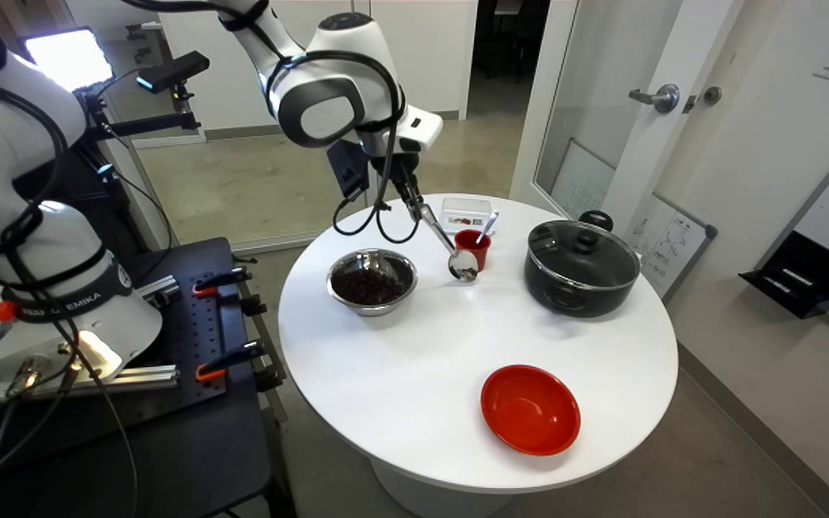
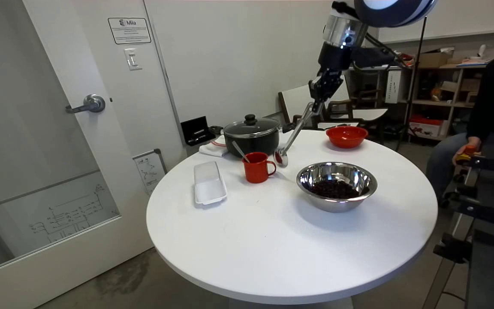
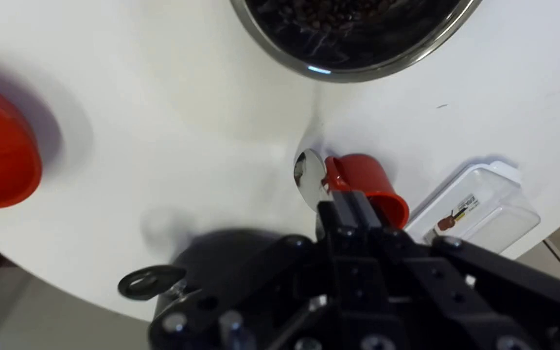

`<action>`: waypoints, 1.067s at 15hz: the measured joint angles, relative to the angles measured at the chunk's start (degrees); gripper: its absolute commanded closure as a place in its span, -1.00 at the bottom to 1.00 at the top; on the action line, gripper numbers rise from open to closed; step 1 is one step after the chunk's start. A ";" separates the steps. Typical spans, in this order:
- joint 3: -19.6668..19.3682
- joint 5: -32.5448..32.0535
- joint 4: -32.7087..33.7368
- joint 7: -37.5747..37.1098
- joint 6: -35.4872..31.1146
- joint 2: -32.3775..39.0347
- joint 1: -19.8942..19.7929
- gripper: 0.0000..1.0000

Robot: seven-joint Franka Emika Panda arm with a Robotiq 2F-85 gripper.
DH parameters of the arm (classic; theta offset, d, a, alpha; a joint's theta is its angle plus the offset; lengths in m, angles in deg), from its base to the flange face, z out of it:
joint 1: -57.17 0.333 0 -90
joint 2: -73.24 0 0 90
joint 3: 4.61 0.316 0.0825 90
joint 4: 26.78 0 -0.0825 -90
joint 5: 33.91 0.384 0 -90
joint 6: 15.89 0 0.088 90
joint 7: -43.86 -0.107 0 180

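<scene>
A black gripper [image 2: 315, 108] pinches narrowly on the upper handle of a long metal ladle [image 1: 440, 233], over a round white table [image 1: 400, 374]. The ladle is beside a red mug [image 2: 255, 170] that has a thin utensil [image 2: 239, 150] leaning in it. The round scoop [image 3: 310, 177] sits low, just beside the mug's own handle; it is unclear whether they touch, or whether the scoop meets the table.

The ladle looks stiff, fairly light and hard to break, though its polished metal is probably slippery. With the scoop's weight far out from the grip, it may twist; the handle is the sensible place to hold it, firmly.

Its long axis slants steeply: the handle end is up in the gripper, higher than the mug, and the scoop end points down toward the table. Glare hides which way the hollow faces.

On the side of the mug away from its handle lies a white box [image 2: 210, 191] with a see-through lid. A black lidded pot [image 1: 580, 288] and a steel bowl [image 2: 336, 206] of dark beans [image 2: 335, 189] stand near the mug; a red dish [image 1: 529, 410] stands well apart from it.
</scene>
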 measured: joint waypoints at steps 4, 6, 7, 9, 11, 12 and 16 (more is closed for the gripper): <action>-7.10 -0.08 -0.60 1.80 1.91 -10.80 4.34 0.99; -8.94 -0.16 -1.35 3.29 2.07 -15.01 5.82 0.99; -9.07 -0.09 -1.63 4.02 2.82 -16.53 5.91 0.99; -13.90 -1.01 -1.91 4.45 5.40 -18.51 10.85 0.99; -19.13 -1.06 -2.10 5.53 8.29 -19.98 15.88 0.99; -21.32 -0.93 -2.16 6.34 9.89 -20.78 18.06 0.99; -27.96 0.26 -1.86 10.69 20.08 -24.28 24.97 0.99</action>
